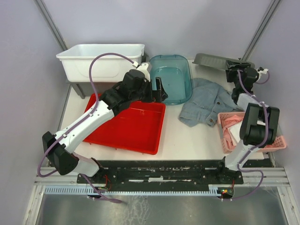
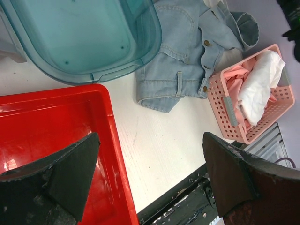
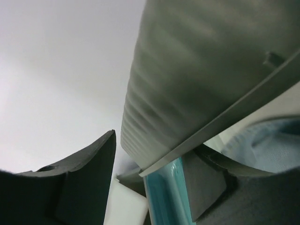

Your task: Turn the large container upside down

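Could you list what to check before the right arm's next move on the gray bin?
1. Is the left gripper open and empty? Ok.
2. Is the left gripper apart from the gray bin? Ok; it hangs by the red tray.
3. Does the gray bin's rim lie between the fingers of the right gripper? Ok.
4. Is the right gripper shut firmly on that rim? Not yet; it is partly open.
5. Is there room to flip beside the teal tub and the jacket? Cannot tell; both lie close.
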`<state>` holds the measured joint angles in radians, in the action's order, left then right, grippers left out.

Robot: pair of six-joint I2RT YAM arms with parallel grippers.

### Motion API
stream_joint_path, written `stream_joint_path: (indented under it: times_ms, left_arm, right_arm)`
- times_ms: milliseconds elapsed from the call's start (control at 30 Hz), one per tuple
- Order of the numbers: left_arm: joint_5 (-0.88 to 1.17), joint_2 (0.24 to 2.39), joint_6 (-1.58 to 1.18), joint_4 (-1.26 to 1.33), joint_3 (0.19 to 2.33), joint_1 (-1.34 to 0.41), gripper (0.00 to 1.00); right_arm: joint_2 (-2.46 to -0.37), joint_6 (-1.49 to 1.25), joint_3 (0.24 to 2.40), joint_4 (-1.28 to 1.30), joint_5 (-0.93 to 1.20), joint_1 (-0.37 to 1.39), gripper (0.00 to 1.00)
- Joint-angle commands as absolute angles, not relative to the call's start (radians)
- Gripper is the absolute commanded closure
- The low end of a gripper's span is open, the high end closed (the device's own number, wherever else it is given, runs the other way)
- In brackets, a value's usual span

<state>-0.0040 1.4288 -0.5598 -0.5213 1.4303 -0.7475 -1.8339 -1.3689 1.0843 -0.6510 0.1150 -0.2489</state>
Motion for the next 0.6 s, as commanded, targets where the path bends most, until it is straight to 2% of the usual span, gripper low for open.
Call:
stream_joint_path:
  times_ms: [0, 167, 233, 367, 567]
  left_arm:
    - [0.021, 1.395, -0.539, -0.48, 1.437, -0.744, 0.04]
    - [0.038, 1.377, -0.533, -0.471, 1.411, -0.744, 0.04]
    - [0.046, 1.368, -0.53, -0.471, 1.404, -0.744, 0.03]
    - [0.044, 1.341, -0.523, -0.472, 1.379, -0.743, 0.04]
    - [0.043, 1.309, -0.525, -0.479, 1.35, -0.744, 0.04]
  right_arm:
    - [-1.647, -1.248, 1.141, -0.23, 0.098, -0.253, 0.35]
    - [-1.589, -1.237, 1.149, -0.023, 0.14, -0.255, 0.3]
    - [-1.597, -1.198, 1.208, 0.127, 0.159, -0.261, 0.26]
    - [-1.679, -1.093, 1.383, 0.485, 0.269, -0.282, 0.25]
    - [-1.675, -1.033, 1.381, 0.626, 0.286, -0.285, 0.21]
